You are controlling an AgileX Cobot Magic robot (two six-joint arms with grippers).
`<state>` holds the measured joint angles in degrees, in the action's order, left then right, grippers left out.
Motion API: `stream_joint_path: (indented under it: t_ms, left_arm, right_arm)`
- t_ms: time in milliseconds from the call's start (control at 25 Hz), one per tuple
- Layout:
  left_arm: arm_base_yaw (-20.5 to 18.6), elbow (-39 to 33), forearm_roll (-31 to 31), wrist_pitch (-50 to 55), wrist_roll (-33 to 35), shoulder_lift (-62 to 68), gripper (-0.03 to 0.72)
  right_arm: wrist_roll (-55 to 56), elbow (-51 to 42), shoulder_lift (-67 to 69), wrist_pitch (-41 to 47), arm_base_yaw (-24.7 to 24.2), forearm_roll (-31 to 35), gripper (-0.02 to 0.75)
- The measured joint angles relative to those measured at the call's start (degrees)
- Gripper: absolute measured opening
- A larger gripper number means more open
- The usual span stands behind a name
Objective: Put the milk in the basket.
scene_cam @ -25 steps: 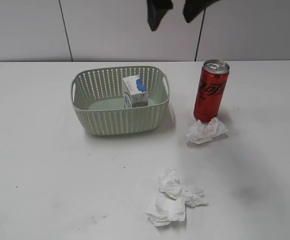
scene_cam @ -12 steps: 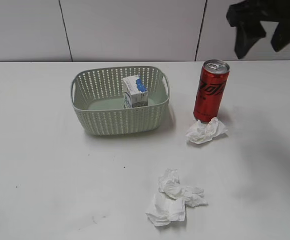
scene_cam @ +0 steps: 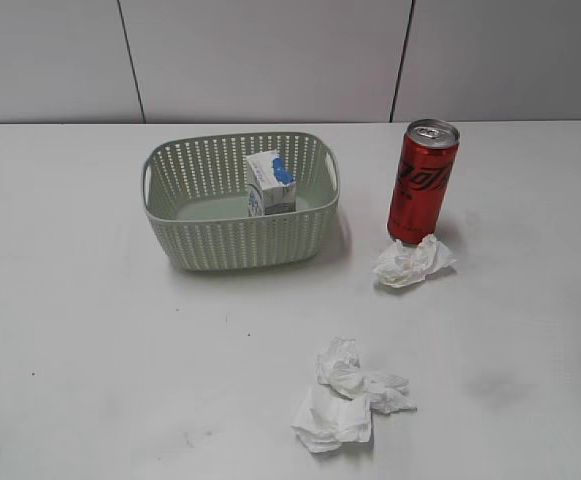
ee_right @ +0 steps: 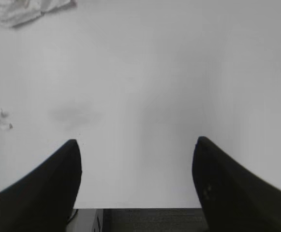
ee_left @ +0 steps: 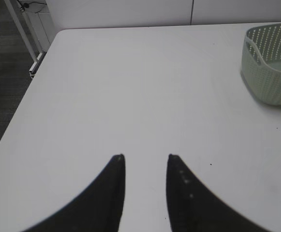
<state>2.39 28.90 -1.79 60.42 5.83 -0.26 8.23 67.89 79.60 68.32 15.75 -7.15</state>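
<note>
The milk (scene_cam: 271,183), a small white carton with blue markings, stands upright inside the pale green basket (scene_cam: 240,240) at the middle back of the table. The basket's left end also shows in the left wrist view (ee_left: 268,82); the milk is hidden there. My left gripper (ee_left: 145,157) is open and empty over bare table, well to the left of the basket. My right gripper (ee_right: 136,142) is open wide and empty over the table near its edge. In the exterior view only a dark sliver of that arm shows at the right edge.
A tall red soda can (scene_cam: 422,180) stands right of the basket with a crumpled tissue (scene_cam: 413,262) at its foot. Another crumpled tissue (scene_cam: 348,395) lies near the front. A tissue (ee_right: 29,9) shows at the top left of the right wrist view. The table's left edge (ee_left: 22,111) drops to the floor.
The right gripper has moved from above the basket to the right, past the can, and almost out of the exterior view. The milk and the basket have not moved.
</note>
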Motion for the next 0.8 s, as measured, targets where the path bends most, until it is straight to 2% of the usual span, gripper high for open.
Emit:
stream_joint_path:
  t_ms: [480,800]
  left_arm:
    - [0.00,0.00,0.00,0.00,0.00,0.00,0.221]
    - [0.00,0.00,0.00,0.00,0.00,0.00,0.221]
  right_arm:
    - [-2.97,-23.39,-29.61,-3.43,0.00,-0.05,0.557]
    - [-10.84,-32.71,-54.15,-6.55,0.00,0.25,0.557]
